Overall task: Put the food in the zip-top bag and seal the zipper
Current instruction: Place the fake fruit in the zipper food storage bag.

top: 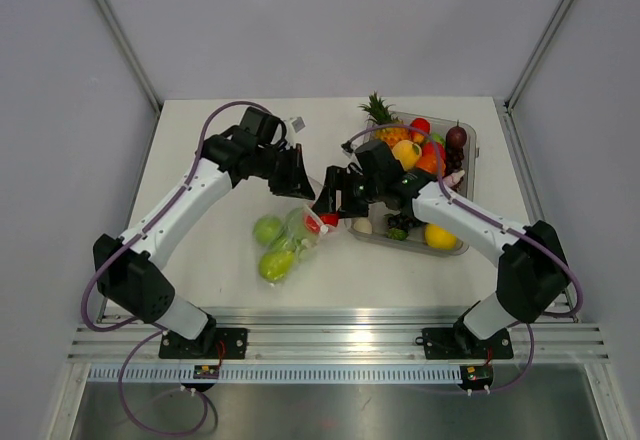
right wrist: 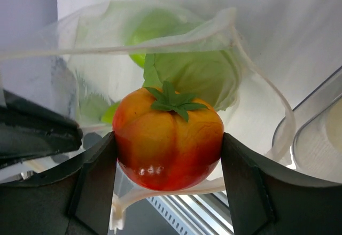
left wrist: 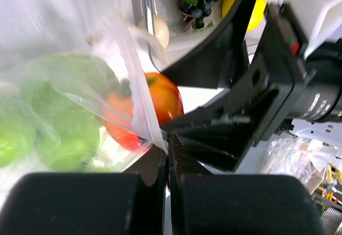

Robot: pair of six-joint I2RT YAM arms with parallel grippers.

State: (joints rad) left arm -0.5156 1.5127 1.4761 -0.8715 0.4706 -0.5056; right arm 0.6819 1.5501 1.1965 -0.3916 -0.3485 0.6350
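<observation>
The clear zip-top bag [top: 288,242] lies mid-table with green apples [top: 268,230] and a pale cabbage [right wrist: 197,75] inside. My left gripper [left wrist: 169,148] is shut on the bag's mouth edge [left wrist: 140,107] and lifts it, near the top in the top view [top: 298,182]. My right gripper [right wrist: 168,155] is shut on a red-orange tomato [right wrist: 168,141] and holds it at the open bag mouth [right wrist: 160,42]. In the top view the right gripper [top: 333,205] is just right of the bag. The tomato also shows in the left wrist view [left wrist: 160,99]. The zipper strip is too faint to make out.
A rigid clear tray [top: 470,150] at the back right holds a pineapple [top: 385,120], dark grapes [top: 400,225], a yellow lemon [top: 438,236] and red and orange pieces. The two grippers are close together over the bag. Grey walls enclose the table.
</observation>
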